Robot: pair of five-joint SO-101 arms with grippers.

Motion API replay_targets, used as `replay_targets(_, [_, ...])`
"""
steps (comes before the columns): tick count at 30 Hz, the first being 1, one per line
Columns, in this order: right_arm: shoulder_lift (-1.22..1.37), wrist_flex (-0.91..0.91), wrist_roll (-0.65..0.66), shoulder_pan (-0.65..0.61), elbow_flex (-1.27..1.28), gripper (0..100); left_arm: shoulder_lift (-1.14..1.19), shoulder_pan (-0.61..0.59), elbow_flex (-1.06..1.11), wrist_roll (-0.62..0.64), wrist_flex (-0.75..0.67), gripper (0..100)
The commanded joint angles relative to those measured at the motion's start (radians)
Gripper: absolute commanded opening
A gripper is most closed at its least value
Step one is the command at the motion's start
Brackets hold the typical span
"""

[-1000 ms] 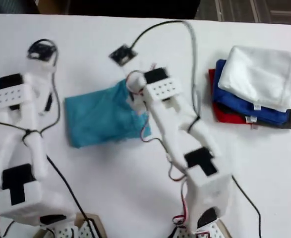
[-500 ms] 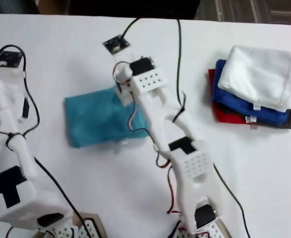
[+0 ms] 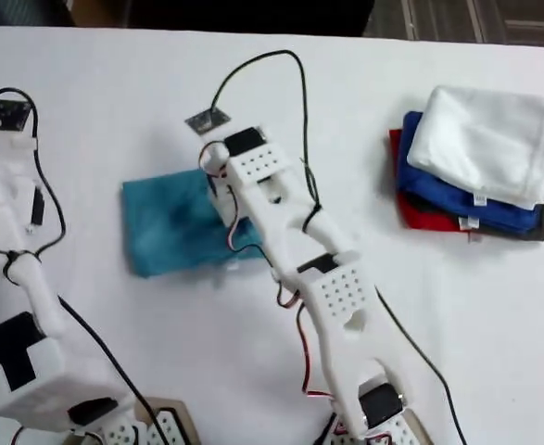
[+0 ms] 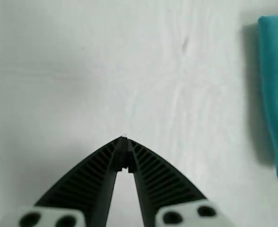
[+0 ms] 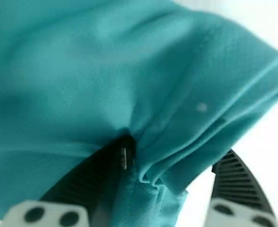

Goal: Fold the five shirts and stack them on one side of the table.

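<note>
Closing your right pincer (image 5: 176,149), spread around the folded edge of the teal shirt (image 3: 170,227) that lies well apart from the stack (image 3: 480,171), may catch only some layers and spill the fold, with your left pincer (image 4: 123,142) pressed together farther still from the stack.

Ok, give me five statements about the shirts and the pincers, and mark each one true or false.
1. A white shirt tops the stack. True.
2. The left pincer is wide open. False: its jaws are shut, over bare table.
3. Fabric of the teal shirt sits between the right pincer's fingers. True.
4. The teal shirt lies on the stack. False: it lies apart from it, on the table.
5. A blue shirt lies directly under the white one. True.
</note>
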Motion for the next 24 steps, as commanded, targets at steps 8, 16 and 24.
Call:
replay_targets(8, [0.033, 0.074, 0.081, -0.016, 0.000, 16.5, -0.064, -0.006, -0.002, -0.008, 0.012, 3])
replay_targets(16, [0.024, 0.128, 0.106, 0.028, 0.000, 2.2, -0.064, -0.006, -0.004, -0.005, 0.012, 3])
replay_targets(24, [-0.168, 0.131, 0.315, 0.194, 0.000, 2.0, -0.064, -0.006, -0.004, -0.005, 0.011, 3])
